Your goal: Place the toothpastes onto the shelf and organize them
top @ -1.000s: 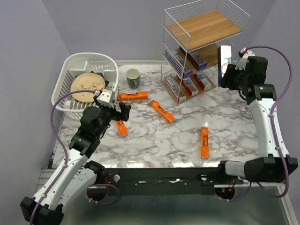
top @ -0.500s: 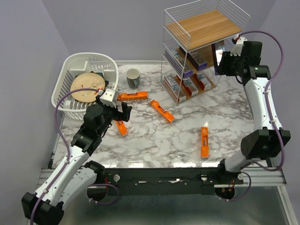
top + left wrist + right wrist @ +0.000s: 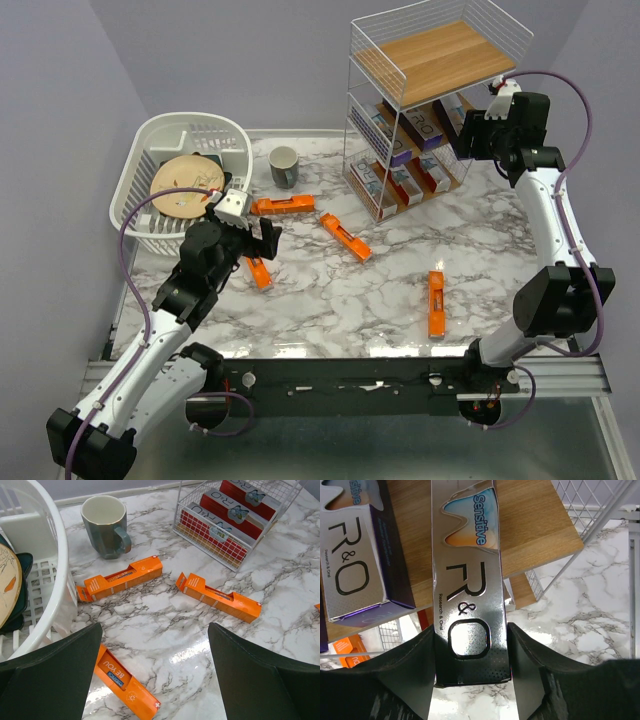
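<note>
A silver box (image 3: 470, 580) labelled "Sensitive R&O" sits between the fingers of the right tool (image 3: 470, 630), which press against both its long sides with no gap showing, so it looks held. A second ago this arm carried the box upright outside the shelf's (image 3: 440, 55) right side. Now the box reaches in over the middle board (image 3: 535, 525), just beside another silver box (image 3: 355, 555) already lying there. The placement looks nearly done, with release likely next.

The neighbouring box on one side and the wire side rail (image 3: 600, 515) on the other leave a narrow slot to work in. White-red boxes (image 3: 220, 522) fill the lowest tier, and the top board is bare.

Four orange boxes (image 3: 282, 205) (image 3: 346, 237) (image 3: 257, 270) (image 3: 436, 303) lie scattered on the tabletop (image 3: 400, 270). The left tool (image 3: 154, 630) hangs wide open over the nearest one, close to a white basket (image 3: 135, 165) and a mug (image 3: 284, 166).
</note>
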`<state>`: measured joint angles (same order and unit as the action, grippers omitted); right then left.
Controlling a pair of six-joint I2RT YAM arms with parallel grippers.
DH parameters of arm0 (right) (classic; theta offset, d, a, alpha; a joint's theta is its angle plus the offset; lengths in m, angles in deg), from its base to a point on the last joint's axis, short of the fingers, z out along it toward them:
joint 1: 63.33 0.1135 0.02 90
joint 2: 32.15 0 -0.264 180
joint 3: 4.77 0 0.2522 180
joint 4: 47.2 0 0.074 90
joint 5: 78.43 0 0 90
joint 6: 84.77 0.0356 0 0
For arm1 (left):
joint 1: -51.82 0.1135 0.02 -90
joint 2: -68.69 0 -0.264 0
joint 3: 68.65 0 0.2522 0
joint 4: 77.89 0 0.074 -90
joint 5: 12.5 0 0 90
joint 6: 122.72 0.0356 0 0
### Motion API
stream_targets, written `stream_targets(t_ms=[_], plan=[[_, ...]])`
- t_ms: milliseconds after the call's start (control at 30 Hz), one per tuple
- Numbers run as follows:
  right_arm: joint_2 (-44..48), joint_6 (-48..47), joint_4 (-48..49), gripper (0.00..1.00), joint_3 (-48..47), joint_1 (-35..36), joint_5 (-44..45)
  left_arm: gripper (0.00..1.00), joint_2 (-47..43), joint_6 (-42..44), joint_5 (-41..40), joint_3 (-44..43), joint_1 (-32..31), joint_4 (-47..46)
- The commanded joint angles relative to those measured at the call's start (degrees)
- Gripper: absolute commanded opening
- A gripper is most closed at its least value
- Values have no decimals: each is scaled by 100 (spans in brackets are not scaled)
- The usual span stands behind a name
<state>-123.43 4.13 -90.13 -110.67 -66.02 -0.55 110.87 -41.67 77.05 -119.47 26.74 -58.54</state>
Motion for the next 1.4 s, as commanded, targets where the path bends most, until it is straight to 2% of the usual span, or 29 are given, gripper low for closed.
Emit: stream_targets(t_ms=[0, 133, 567, 933, 1100, 1367], plan=[[400, 40, 858, 62, 459, 15, 52, 99, -7, 86, -17, -135, 30, 4], [577, -74, 1290, 59, 793, 6, -80, 99, 1, 86, -8, -126, 30, -13], [191, -382, 2055, 57, 540, 6, -493, 99, 89, 130, -26, -144, 30, 13], [-355, -514, 2134, 64, 222, 15, -414, 99, 221, 174, 1, -188, 38, 13], [-267, -487, 2222, 70, 485, 6, -353, 99, 239, 166, 18, -188, 38, 13], [356, -408, 2609, 71, 1312, -3, -300, 99, 239, 148, 36, -188, 38, 4]])
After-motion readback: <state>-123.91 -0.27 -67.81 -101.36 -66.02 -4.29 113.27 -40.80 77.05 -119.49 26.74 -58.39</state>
